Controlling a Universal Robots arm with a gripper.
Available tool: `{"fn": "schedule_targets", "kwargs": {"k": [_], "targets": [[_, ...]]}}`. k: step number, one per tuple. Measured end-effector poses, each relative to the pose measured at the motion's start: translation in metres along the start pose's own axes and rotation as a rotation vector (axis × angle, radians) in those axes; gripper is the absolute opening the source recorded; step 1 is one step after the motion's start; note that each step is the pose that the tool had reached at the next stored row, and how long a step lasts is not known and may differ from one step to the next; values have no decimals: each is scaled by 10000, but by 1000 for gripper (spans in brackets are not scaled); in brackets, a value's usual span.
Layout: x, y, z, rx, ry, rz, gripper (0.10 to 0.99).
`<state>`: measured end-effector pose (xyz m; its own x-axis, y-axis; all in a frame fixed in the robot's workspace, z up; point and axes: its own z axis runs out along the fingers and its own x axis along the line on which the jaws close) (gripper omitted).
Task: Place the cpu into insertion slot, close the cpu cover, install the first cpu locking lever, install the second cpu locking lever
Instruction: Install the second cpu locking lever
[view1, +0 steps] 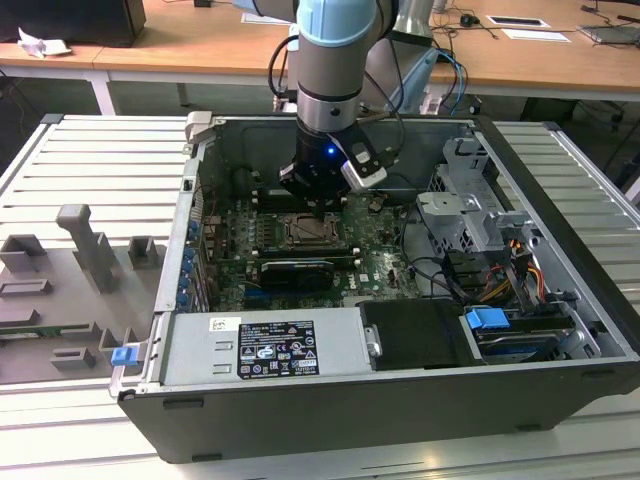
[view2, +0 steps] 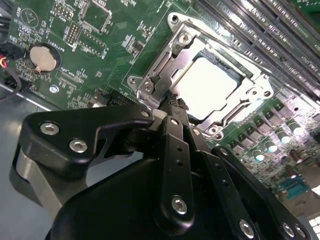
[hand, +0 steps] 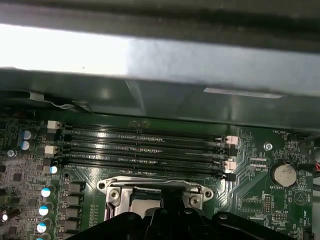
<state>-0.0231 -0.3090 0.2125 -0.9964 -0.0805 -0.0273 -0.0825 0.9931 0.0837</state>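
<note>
You've got the cpu (view2: 207, 85) lying in the insertion slot (view2: 244, 70), the cpu cover (view2: 150, 76) framing it. The tool (view2: 172, 102) sits at the slot's edge, just beside the cover. Behind the slot in the first wrist view run the memory slots (hand: 142, 147). In the exterior view, the drive cage (view1: 470, 205) stands well off to the slot's right.

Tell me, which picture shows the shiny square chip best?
The second wrist view: the cpu lies bright and almost whole in the insertion slot, framed by the cpu cover, just beyond the gripper. The first wrist view catches part of it. In the exterior view the gripper hangs over the socket.
</note>
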Motion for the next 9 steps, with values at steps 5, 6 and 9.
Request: {"fn": "schedule_targets", "kwargs": {"k": [5,6,9], "targets": [[0,-9,-47,0,0,0,106],[-1,-10,-60,0,0,0,106],[-1,-18,-68,-1,-1,-2,106]]}}
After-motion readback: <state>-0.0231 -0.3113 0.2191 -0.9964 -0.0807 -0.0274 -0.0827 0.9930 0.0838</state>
